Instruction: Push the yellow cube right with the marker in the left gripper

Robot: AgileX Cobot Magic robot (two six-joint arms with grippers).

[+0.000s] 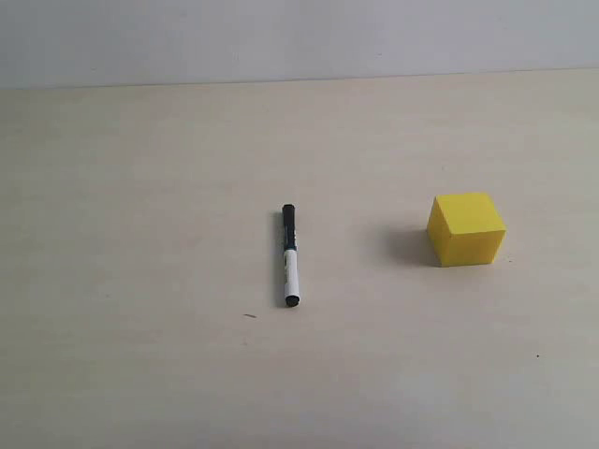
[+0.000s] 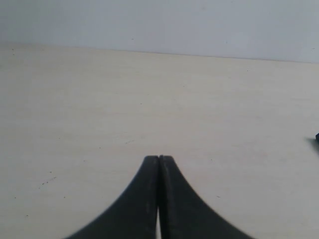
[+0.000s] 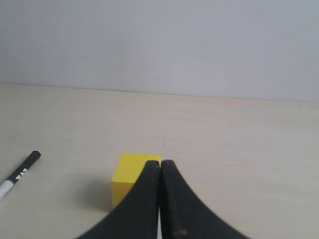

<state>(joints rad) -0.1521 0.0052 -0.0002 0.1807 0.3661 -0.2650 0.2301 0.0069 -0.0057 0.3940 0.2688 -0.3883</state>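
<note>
Left claw (image 2: 159,158) is clenched empty, well apart from the marker (image 1: 290,255) lying left of the yellow cube (image 1: 466,229).

left gripper (image 2: 158,159) closed, black tips pressed together — right gripper (image 3: 160,163) closed likewise

My left tool (image 2: 159,158): two matte black fingers (image 2: 142,199), wide at the base, curving in to narrow blunt tips. My right tool (image 3: 160,163): same black curved pair, small brownish speck low on one finger.
</note>
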